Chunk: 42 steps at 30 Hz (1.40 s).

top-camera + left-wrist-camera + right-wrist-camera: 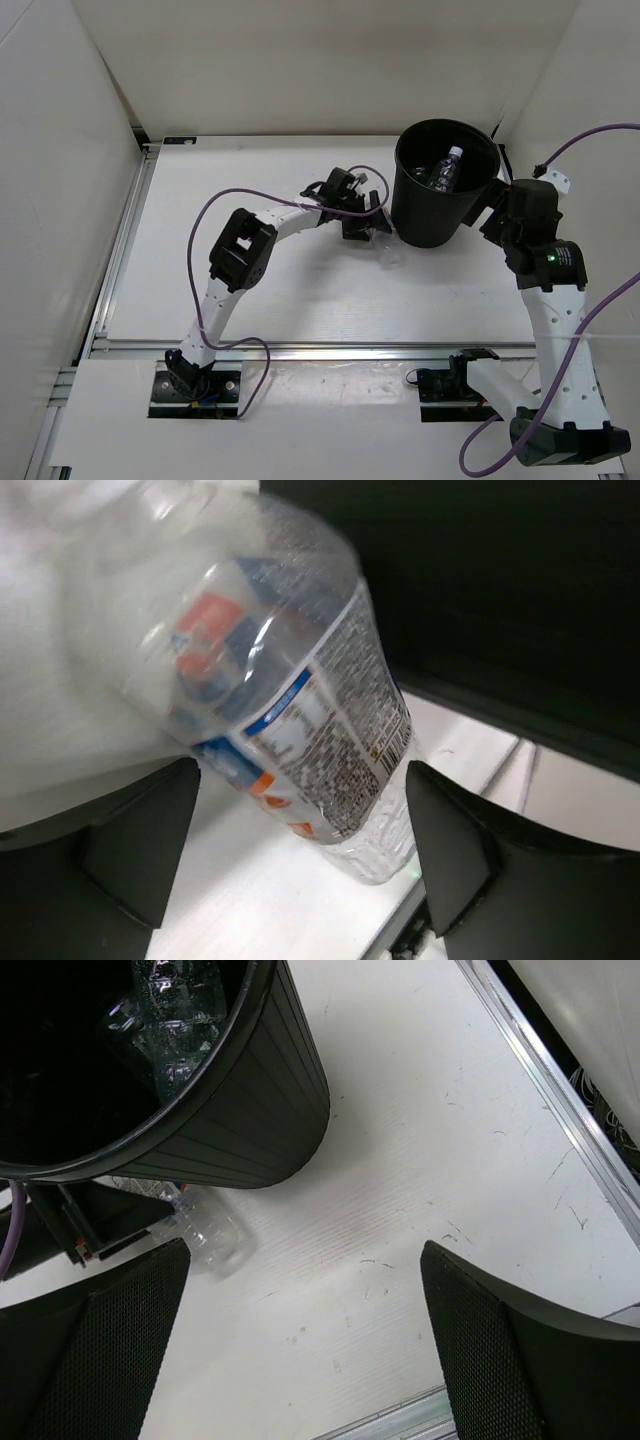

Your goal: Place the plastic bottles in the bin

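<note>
**Left arm at bin, bottle between fingers**

Left gripper (pixel 305 870) is open around the clear labelled bottle (pixel 290 710) (view blurred), just beside the bin (pixel 430 222) at the table's (pixel 260 300) far right corner. Right gripper (pixel 305 1345): fingers wide apart, empty. Capped bottle (pixel 451 165) lies inside the bin.

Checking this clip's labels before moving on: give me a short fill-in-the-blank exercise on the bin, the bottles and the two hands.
1. The bin is ___ in colour.
2. The bottle lying inside the bin has a ___ cap.
3. The right hand, its fingers apart, holds ___.
4. The labelled bottle between the left hand's fingers is ___ the bin, not in it.

Missing words: black; white; nothing; outside.
</note>
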Tool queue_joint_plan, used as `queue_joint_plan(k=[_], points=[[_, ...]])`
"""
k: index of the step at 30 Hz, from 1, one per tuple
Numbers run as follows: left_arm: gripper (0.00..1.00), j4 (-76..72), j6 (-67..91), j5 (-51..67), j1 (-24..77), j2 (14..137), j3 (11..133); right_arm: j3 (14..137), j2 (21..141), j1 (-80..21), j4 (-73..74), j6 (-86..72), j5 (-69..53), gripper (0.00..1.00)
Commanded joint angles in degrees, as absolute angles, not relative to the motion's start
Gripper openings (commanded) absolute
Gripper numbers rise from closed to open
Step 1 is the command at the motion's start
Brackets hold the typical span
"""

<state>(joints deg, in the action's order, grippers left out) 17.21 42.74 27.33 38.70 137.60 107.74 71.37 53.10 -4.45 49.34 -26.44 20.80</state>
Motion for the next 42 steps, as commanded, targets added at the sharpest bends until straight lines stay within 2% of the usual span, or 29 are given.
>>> queue_joint_plan(k=[1,3,6,9,13,33,37,42], points=[[0.90,21.4,45.2,26.3,36.8,136.1,99.0,71.2,52.3,-4.0,48.5,-26.6,20.8,1.00],[0.83,21.4,46.9,26.3,34.0,133.6,92.2,70.7,52.3,-4.0,48.5,-26.6,20.8,1.00],[0.83,21.4,47.5,24.3,31.2,129.3,84.9,70.1,52.3,-4.0,48.5,-27.8,20.8,1.00],[0.85,21.4,46.4,22.8,30.4,126.2,83.1,68.9,52.3,-4.0,48.5,-28.4,20.8,1.00],[1.00,22.7,43.6,20.6,30.4,123.9,86.6,68.3,52.3,-4.0,48.5,-29.5,20.2,1.00],[1.00,26.5,29.5,6.7,35.4,122.8,100.5,67.7,52.1,-4.0,47.5,-29.9,18.1,1.00],[1.00,26.5,29.5,2.7,35.9,121.0,100.5,66.5,51.6,-4.0,47.5,-29.9,18.1,1.00],[1.00,26.5,28.7,3.2,35.9,120.4,98.8,65.8,51.1,-4.0,47.5,-29.9,17.6,1.00]])
